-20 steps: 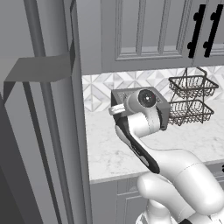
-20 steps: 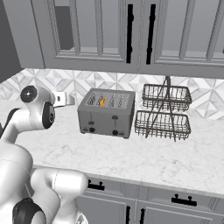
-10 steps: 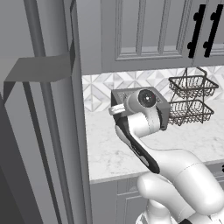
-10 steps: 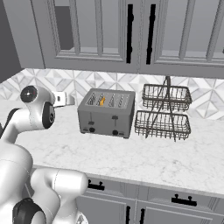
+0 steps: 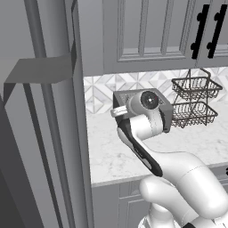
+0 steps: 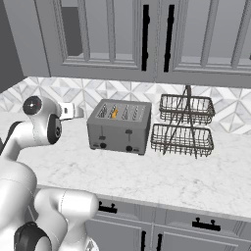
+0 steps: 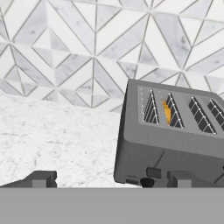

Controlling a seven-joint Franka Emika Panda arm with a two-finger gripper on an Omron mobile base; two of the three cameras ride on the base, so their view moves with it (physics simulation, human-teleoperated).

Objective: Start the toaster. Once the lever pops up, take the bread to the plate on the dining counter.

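Bare counter [image 6: 162, 171] fronts the toaster [image 6: 119, 127]; wire rack [image 6: 184, 126] crowds its right.

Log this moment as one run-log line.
phase: waiting for the lever to pop up | gripper: open, holding nothing, left of toaster | bread: in second slot from left | lever: left one pressed down | counter: wire basket rack right of toaster

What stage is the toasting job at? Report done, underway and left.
Done: left lever pressed down; the bread sits in a slot of the toaster. Underway: the open gripper faces the toaster, fingers apart and touching nothing. Left: wait for the lever to pop up, carry the bread to the plate.
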